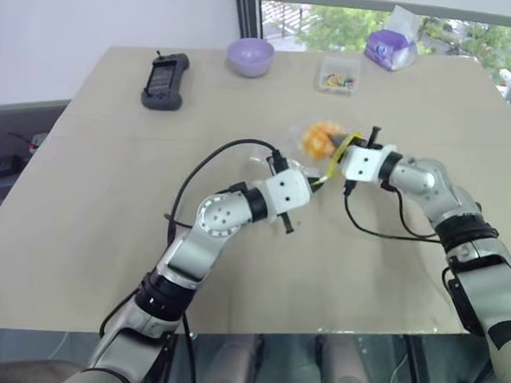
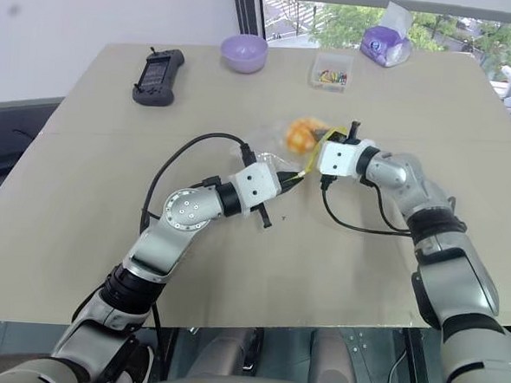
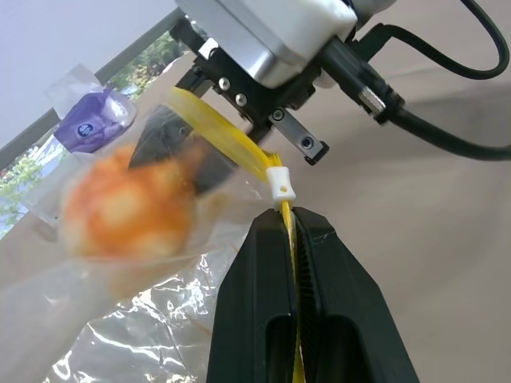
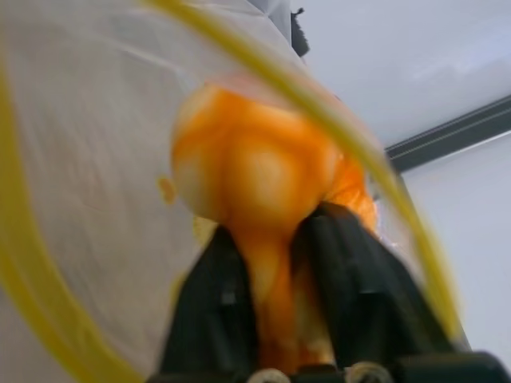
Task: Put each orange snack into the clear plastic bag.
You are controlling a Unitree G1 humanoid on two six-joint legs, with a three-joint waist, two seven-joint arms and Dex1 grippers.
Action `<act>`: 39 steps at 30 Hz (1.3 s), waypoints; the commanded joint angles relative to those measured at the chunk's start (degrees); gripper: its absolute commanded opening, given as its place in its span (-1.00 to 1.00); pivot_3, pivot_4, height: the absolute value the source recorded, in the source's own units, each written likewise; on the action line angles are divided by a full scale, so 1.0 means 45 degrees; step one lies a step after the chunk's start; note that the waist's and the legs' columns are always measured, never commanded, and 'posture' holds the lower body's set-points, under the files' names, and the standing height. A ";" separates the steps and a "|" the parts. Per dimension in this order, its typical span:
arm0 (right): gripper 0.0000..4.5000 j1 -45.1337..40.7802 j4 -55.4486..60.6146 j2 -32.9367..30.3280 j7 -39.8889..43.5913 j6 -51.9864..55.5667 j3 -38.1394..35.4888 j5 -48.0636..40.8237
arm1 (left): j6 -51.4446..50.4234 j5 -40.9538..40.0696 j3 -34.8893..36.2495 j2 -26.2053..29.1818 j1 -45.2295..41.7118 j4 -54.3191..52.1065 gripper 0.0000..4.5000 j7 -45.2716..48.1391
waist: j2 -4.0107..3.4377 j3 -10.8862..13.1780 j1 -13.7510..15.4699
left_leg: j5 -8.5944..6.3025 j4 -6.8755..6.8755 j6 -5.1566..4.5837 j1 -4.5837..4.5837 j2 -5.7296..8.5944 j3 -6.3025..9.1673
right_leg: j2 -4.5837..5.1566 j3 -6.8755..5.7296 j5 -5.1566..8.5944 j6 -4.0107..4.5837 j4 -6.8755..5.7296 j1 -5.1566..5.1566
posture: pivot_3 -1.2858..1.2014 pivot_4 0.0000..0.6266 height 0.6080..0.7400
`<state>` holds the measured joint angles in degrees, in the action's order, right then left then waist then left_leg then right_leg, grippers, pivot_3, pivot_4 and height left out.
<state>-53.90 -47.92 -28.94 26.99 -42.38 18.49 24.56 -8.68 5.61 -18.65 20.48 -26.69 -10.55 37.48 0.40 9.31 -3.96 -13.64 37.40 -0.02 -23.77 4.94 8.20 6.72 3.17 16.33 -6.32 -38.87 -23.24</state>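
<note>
Wide beige tabletop [image 1: 105,234], both arms reaching in over the near edge and meeting a little past its middle.

Left arm bent at the elbow, forearm running forward and toward the right, wrist about level. Left gripper [image 3: 292,231] clamped together on the yellow seal strip [image 3: 231,144] of the clear plastic bag [image 3: 120,319], the strip passing between the two black fingers [image 3: 255,303] and a small white slider sitting just beyond their tips.

Right arm coming in from the right side, forearm angled forward and toward the left, wrist about level. Right gripper [image 1: 335,144] pushed into the mouth of the bag, fingers [image 4: 215,295] part-way apart with the orange snack [image 4: 255,175] between them; whether gripping or letting go, cannot tell. Yellow seal strip looping around snack and fingers in the right wrist view.

Clear plastic bag held just above the tabletop between the two grippers, mouth facing the right gripper, crinkled body trailing off toward the left gripper's side. Orange snack [image 1: 319,139] inside the bag's opening, at the right gripper's tips.

Well apart, along the far edge: black handheld device [image 1: 165,82] at far left, purple bowl [image 1: 250,57] beside it, small clear box [image 1: 338,75] of multicoloured bits, purple wrapped pack [image 1: 390,48] at the far right corner.
</note>
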 commanded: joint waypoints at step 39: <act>0.76 0.2075 0.6051 -0.0716 0.7215 0.2897 -0.0486 -0.5109 | 0.0634 0.0050 -0.0024 -0.0459 -0.0450 0.0268 -1.00 -0.0004 | -0.0001 -0.0002 0.0264 | -0.0001 0.0018 -0.0002 0.0004 -0.0001 0.0012 | 0.0002 -0.0012 -0.0001 -0.0001 -0.0007 0.0013 | 0.03 -0.52 1.00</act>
<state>-41.13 -21.36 -32.48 60.54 -26.17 18.14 2.10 -6.67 5.57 -18.80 18.61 -27.51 -8.33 37.61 0.39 9.30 -2.77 -13.64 37.49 -0.02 -23.75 4.93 8.25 6.73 3.12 16.33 -6.32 -38.90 -23.18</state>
